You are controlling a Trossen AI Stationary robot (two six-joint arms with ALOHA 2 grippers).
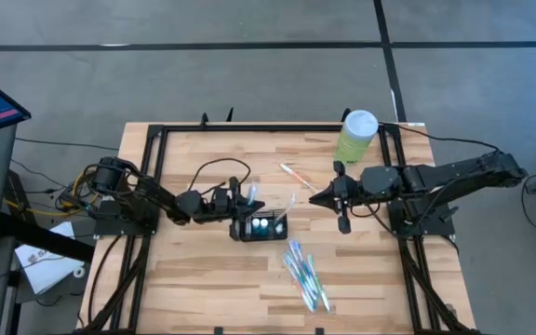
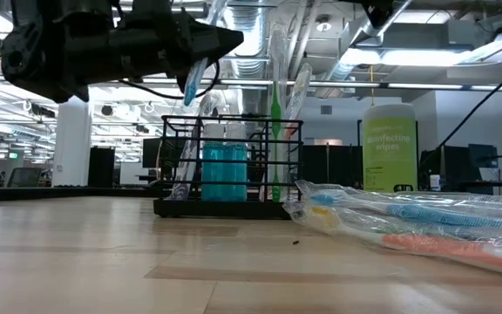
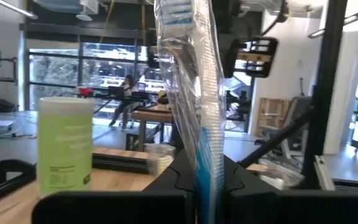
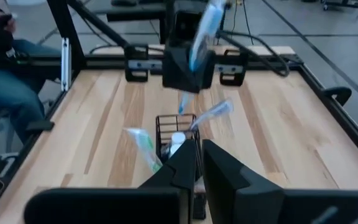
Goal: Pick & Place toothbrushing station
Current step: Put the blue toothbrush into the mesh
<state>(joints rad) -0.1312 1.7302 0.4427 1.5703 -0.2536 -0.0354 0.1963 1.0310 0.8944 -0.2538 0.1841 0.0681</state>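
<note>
The toothbrushing station [image 1: 261,226] is a low black wire holder standing mid-table, with white-capped bottles of blue liquid and a few wrapped toothbrushes upright in it [image 2: 229,170]. My left gripper [image 1: 240,199] comes in from the table's left. It hovers just above the station's far-left side, shut on a blue toothbrush in a clear wrapper [image 3: 197,93]. My right gripper [image 1: 316,197] hangs a little to the station's right, shut with nothing between its fingers [image 4: 201,163]. One loose toothbrush [image 1: 296,174] lies flat on the table beyond the station. My left gripper pinches the wrapped toothbrush's handle part [image 3: 205,163] between its two fingers. The fingers come roughly level from the table's left and lie across it. The brush stands near upright, slightly tilted. Part rises above the fingers and its lower end [image 2: 190,87] hangs below them, clear of the station.
A pile of wrapped toothbrushes [image 1: 305,274] lies on the table near the front, right of the station. A tall pale-green wipes canister [image 1: 356,135] stands at the far right corner. Black frame rails [image 1: 152,186] run along the table's sides. A seated person's legs [image 4: 5,68] show beyond the table.
</note>
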